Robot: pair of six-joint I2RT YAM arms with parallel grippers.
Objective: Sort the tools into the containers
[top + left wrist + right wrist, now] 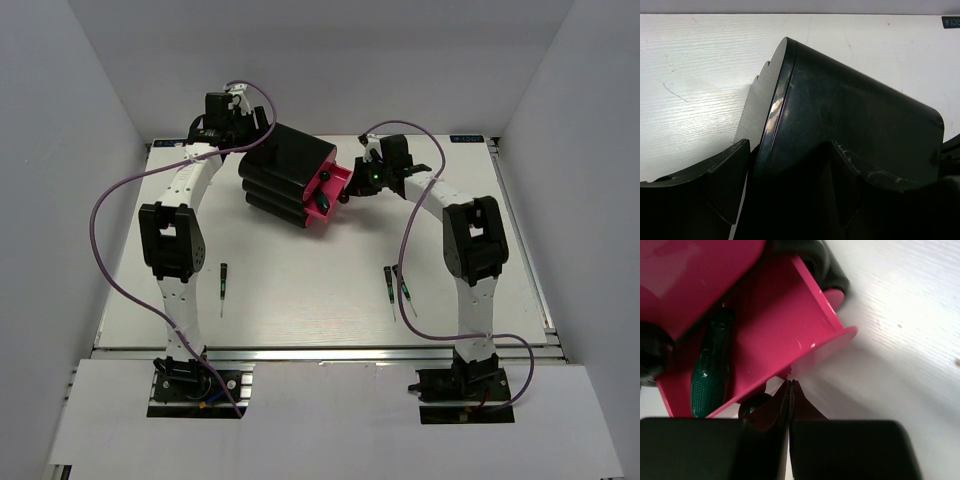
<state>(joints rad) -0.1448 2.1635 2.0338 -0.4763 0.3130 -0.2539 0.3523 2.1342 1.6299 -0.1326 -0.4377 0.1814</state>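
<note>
My right claw (790, 386), pinched shut and empty, sits at the open pink drawer's (795, 325) lip, with the green-handled screwdriver (707, 375) inside at 10 o'clock. My left claw (788, 152) straddles the black box (855, 115), spread wide. One tool sorted; thin black screwdrivers (221, 285) wait on the table (300, 300) at 6 o'clock.

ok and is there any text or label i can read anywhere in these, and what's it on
Unreadable: the dark label at the far edge of the table, left wrist view; white characters, blurred and cut off.
Unreadable: the small dark tag at the table's far right, top view; too small.
No text visible on the black box, pink drawer or green-handled screwdriver.
</note>
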